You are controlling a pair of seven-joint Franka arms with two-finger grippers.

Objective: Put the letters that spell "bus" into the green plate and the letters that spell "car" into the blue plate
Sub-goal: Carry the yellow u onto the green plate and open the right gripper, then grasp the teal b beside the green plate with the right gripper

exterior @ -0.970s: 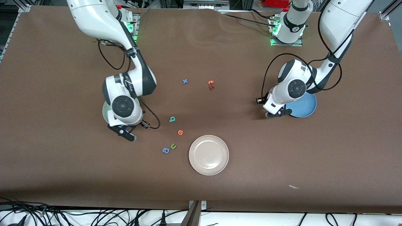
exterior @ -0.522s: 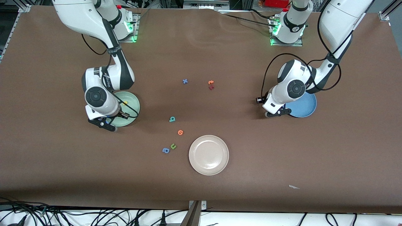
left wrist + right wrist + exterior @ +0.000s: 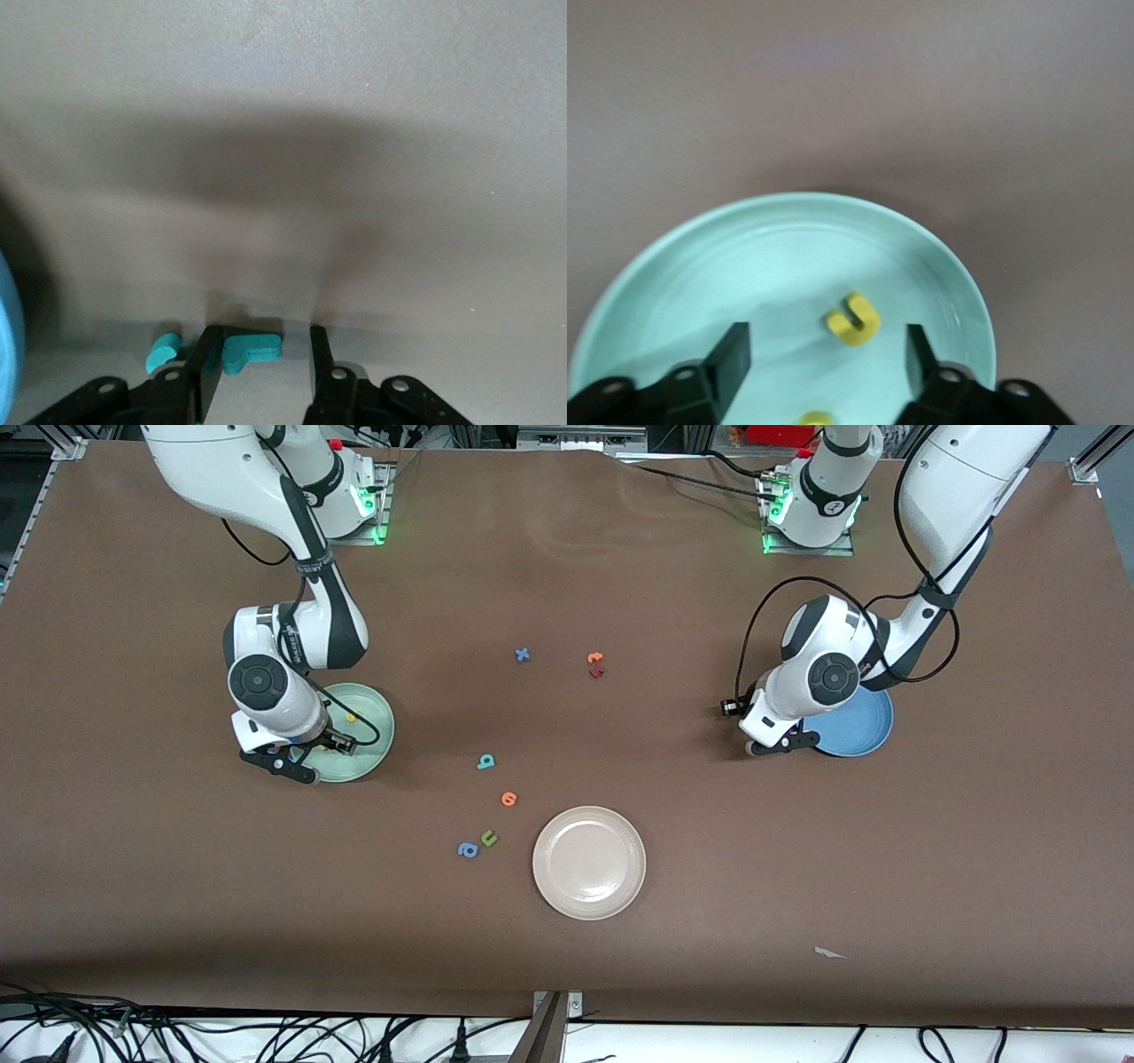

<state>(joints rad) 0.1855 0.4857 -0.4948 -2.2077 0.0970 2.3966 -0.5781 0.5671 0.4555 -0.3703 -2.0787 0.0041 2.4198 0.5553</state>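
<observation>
Green plate point(image 3: 939, 257), I see right gripper point(image 3: 826, 350) wide over its yellow "u" point(image 3: 854, 319), left gripper point(image 3: 264, 359) narrow around a teal letter point(image 3: 251, 348) beside blue plate point(image 3: 859, 731).

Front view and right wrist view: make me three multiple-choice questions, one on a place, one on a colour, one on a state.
1. Where does the white plate lie?
A. On the blue plate
B. Nearer the front camera than the green plate
C. Under a gripper

2. What colour is the letter on the green plate, below the right gripper?
A. Yellow
B. Red
C. Blue

3. How does the right gripper stand?
A. Shut on a letter
B. Shut on the plate's rim
C. Open over the green plate

Answers: 1 B, it shows lowest of the plates in the front view. 2 A, the wrist view shows a yellow letter. 3 C, its fingers stand wide apart, holding nothing.
</observation>
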